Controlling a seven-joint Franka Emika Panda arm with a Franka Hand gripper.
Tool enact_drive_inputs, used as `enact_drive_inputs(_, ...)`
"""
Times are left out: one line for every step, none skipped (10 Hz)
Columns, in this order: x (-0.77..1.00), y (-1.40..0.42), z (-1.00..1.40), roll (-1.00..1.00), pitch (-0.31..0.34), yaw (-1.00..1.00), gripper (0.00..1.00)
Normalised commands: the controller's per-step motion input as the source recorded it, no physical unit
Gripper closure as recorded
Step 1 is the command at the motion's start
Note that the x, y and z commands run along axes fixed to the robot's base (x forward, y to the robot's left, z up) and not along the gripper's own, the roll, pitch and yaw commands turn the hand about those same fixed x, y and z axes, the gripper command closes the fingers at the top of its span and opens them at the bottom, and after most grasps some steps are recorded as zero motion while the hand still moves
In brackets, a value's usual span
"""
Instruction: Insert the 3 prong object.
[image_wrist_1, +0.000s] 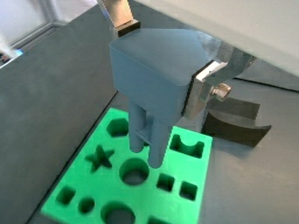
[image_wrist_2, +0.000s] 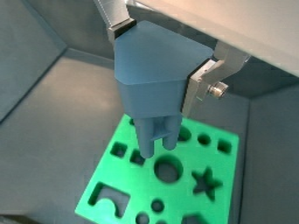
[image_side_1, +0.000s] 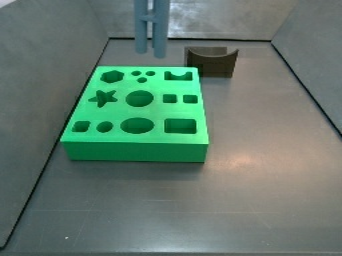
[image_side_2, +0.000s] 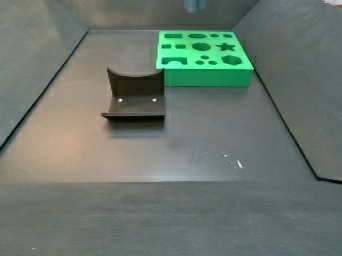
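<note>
My gripper (image_wrist_1: 162, 57) is shut on the blue 2 prong object (image_wrist_1: 152, 74), gripping its wide head between the silver fingers (image_wrist_1: 208, 77), prongs pointing down. It also shows in a wrist view (image_wrist_2: 158, 70) with the gripper (image_wrist_2: 162, 57) around it. The prongs hang above the green block (image_wrist_1: 79, 178) with shaped holes, over its middle near a round hole (image_wrist_2: 167, 168). In a side view only the prongs (image_side_1: 147, 25) show, above the far edge of the green block (image_side_1: 134, 148). In a side view the block (image_side_2: 207, 78) lies at the far end.
The dark fixture (image_side_1: 211, 62) stands on the floor beside the block's far right corner, and shows in a wrist view (image_wrist_1: 239, 122) and in a side view (image_side_2: 134, 100). Grey walls enclose the floor.
</note>
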Motion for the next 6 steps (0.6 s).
enact_drive_inputs(-0.27,0.60,-0.25,0.00,0.000,-0.41,1.00)
enact_drive_inputs(-0.35,0.73,-0.23,0.00,0.000,-0.26,1.00)
enact_drive_inputs(-0.43,1.00,-0.28,0.00,0.000,0.00,1.00)
enact_drive_inputs(-0.38,1.00,-0.57,0.00,-0.056,0.00,1.00)
enact_drive_inputs(-0.38,1.00,-0.61,0.00,-0.083,0.00,1.00)
enact_drive_inputs(-0.44,0.23,-0.58,0.00,-0.129,-0.75,1.00)
